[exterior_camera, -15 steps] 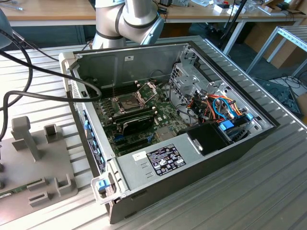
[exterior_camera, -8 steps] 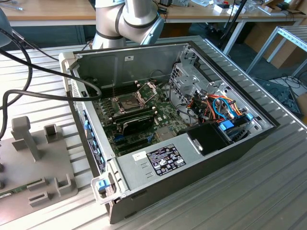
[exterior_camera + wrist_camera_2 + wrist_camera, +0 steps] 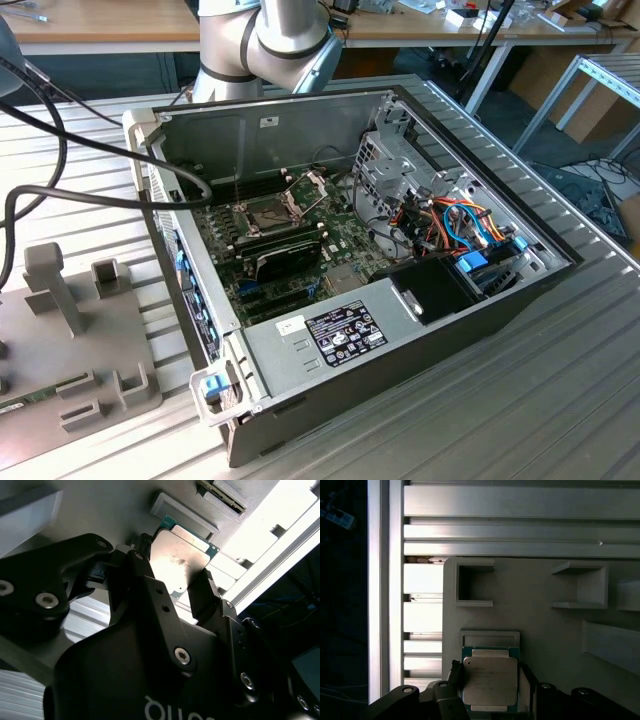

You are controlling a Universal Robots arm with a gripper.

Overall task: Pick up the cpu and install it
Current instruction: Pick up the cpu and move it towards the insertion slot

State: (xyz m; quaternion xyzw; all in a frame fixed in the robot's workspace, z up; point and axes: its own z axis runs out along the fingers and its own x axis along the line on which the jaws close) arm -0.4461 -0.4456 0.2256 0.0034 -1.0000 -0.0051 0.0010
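The cpu (image 3: 490,681) is a small square chip with a silver-grey metal top and a green rim. It is held just above a low raised holder on a pale grey fixture plate (image 3: 535,615). My gripper (image 3: 491,677) straddles it, with one black finger (image 3: 456,677) against one side and the other against the opposite side. The second wrist view shows the same grip: the cpu (image 3: 177,555) sits between the gripper's (image 3: 174,565) two fingers, which touch its edges. In the exterior view the motherboard's socket (image 3: 264,213) lies bare with its metal frame (image 3: 306,188) hinged up.
The open computer case (image 3: 400,330) lies on the slatted aluminium table (image 3: 560,400), with a power supply (image 3: 330,335), cables (image 3: 450,225) and a long black card (image 3: 285,262) inside. A grey fixture with blocks (image 3: 70,330) sits at the exterior view's left. Raised pockets (image 3: 475,582) stand on the fixture plate.
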